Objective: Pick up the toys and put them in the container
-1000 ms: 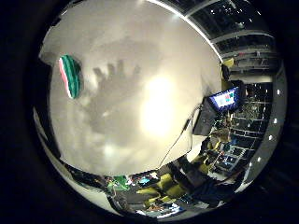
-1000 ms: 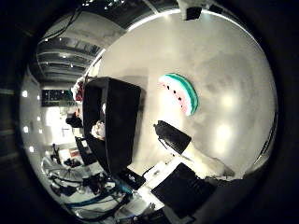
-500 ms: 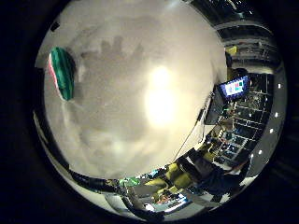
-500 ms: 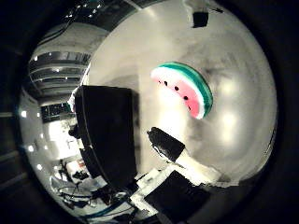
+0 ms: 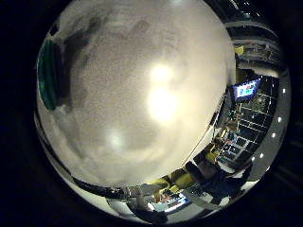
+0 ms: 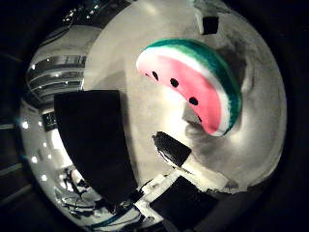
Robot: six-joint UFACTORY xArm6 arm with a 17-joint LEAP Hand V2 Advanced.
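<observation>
With the hand above the watermelon toy, its grip impossible to judge, the black container sits at nine o'clock; closing off-centre could nudge the toy away.

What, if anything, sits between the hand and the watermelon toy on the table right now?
Nothing visible does. The watermelon slice toy lies on the pale table, close under the palm, with bare surface around it. The hand's thumb reaches well into the view. The black container stands beside the toy.
</observation>
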